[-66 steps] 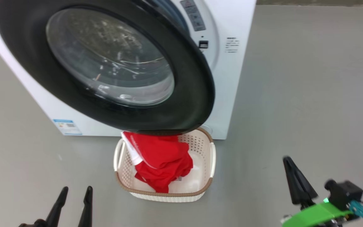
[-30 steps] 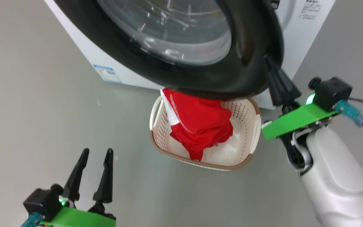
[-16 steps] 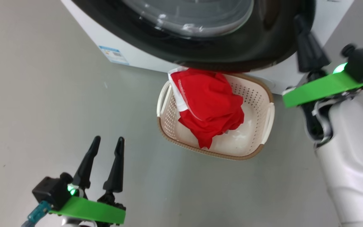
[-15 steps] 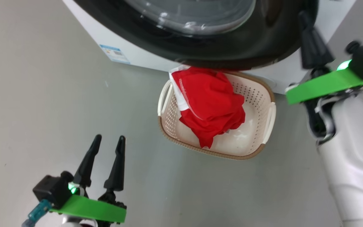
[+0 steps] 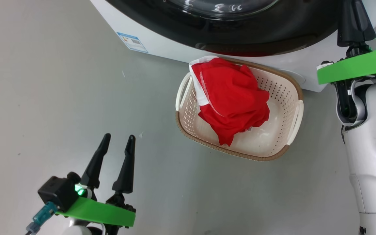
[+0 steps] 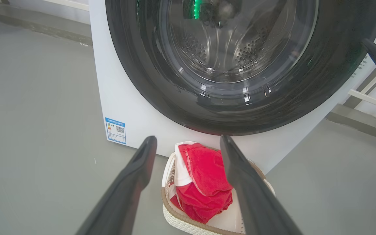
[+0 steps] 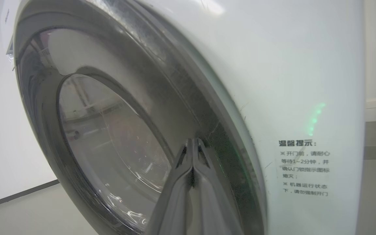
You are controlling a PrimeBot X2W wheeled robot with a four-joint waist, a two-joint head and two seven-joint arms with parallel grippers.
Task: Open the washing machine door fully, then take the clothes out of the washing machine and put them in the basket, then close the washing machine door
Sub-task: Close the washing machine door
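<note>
The washing machine door (image 5: 273,29), black-rimmed with a glass window, lies close against the white washing machine (image 5: 162,45). My right gripper (image 5: 352,13) is shut, its joined fingertips (image 7: 193,141) resting on the door's black rim (image 7: 126,81) near its right edge. Below the door stands the cream basket (image 5: 286,94), with the red clothes (image 5: 233,98) heaped in its left half. My left gripper (image 5: 119,136) hovers open and empty over the floor to the left of the basket. In the left wrist view it (image 6: 188,138) frames the clothes (image 6: 204,176) and the door (image 6: 142,65).
Grey floor surrounds the machine and basket. A blue label (image 5: 132,41) sits low on the machine's front. A panel of printed text (image 7: 304,168) is on the front, right of the door. My pale right forearm (image 5: 374,147) stands just right of the basket.
The head camera has tilted and shifted. My right gripper has risen to the door's right rim, and the door has swung from open to close against the machine. My left gripper stays open.
</note>
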